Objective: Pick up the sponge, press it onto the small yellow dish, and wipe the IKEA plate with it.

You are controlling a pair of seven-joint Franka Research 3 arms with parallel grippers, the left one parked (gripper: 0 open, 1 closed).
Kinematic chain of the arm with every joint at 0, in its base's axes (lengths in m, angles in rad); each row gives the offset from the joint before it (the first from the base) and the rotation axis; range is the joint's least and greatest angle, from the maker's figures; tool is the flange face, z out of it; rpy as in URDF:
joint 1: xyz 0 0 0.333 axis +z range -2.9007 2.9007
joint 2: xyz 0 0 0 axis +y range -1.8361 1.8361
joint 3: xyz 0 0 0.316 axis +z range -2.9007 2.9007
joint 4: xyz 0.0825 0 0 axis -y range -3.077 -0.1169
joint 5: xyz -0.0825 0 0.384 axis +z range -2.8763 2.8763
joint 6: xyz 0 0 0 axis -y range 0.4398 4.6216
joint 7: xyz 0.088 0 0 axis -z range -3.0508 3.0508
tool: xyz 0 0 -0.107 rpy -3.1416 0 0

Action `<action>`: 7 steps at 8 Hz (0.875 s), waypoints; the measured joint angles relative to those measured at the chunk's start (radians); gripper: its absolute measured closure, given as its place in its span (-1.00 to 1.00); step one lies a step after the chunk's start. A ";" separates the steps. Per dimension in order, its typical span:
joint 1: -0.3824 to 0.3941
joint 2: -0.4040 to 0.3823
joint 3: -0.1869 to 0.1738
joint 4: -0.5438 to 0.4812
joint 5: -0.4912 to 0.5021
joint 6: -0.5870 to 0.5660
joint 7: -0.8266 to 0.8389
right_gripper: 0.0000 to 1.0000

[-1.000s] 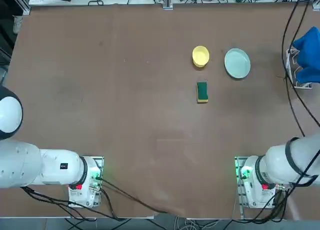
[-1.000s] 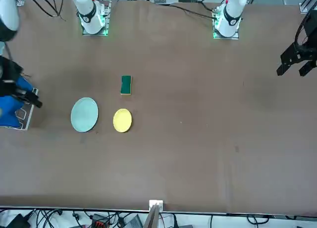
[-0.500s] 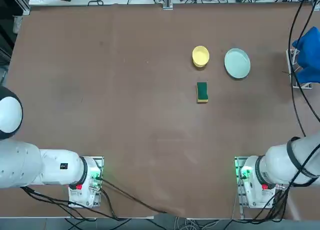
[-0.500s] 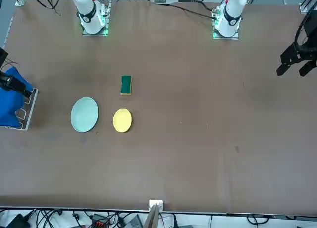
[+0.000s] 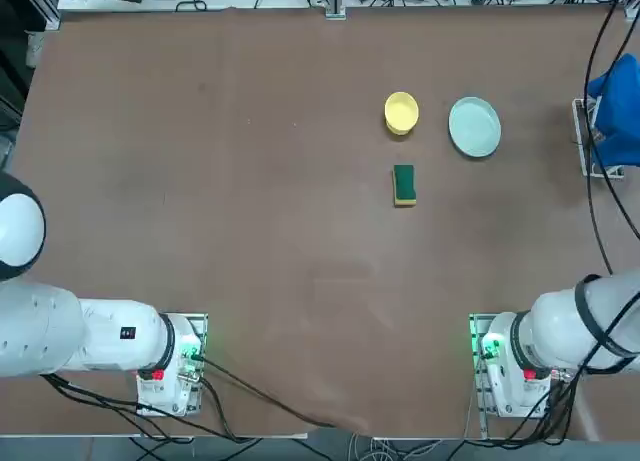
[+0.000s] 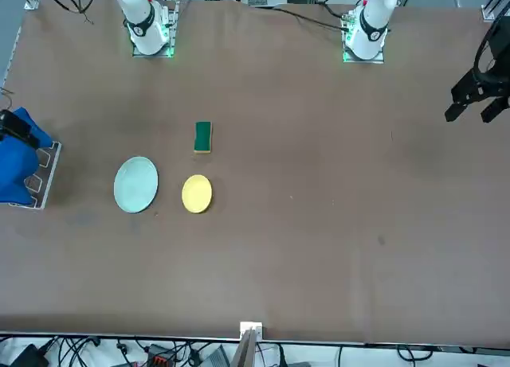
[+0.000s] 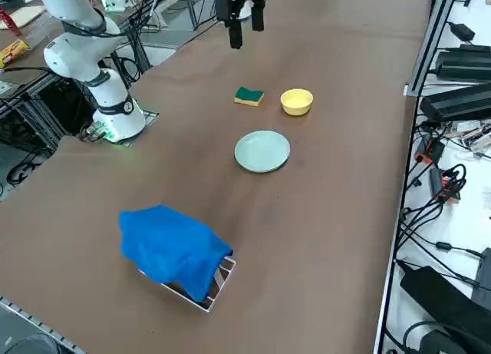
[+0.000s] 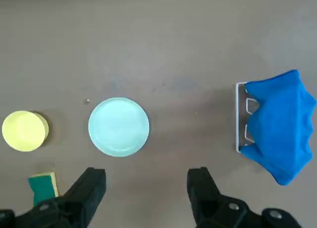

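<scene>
black claw [image 8: 146, 188] gapes empty in the wrist and right side views, high above the sponge [image 8: 43, 186].

We found the brown surface [image 5: 250, 231] evenly and softly lit in every view, probably from overhead, with no hard glare. Shadows were faint: only a thin dark edge beside the sponge [image 5: 404, 184] and the small yellow dish [image 5: 401, 113]. Green lamps glowed at the arm bases. In the wrist view the tool [image 8: 146, 191] looked slightly soft.
</scene>
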 joint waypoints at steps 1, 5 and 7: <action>0.002 -0.026 0.000 -0.027 0.000 -0.005 0.000 -1.00; 0.003 -0.066 0.000 -0.077 0.000 -0.008 0.000 -1.00; 0.004 -0.066 0.000 -0.084 0.017 -0.008 0.002 -1.00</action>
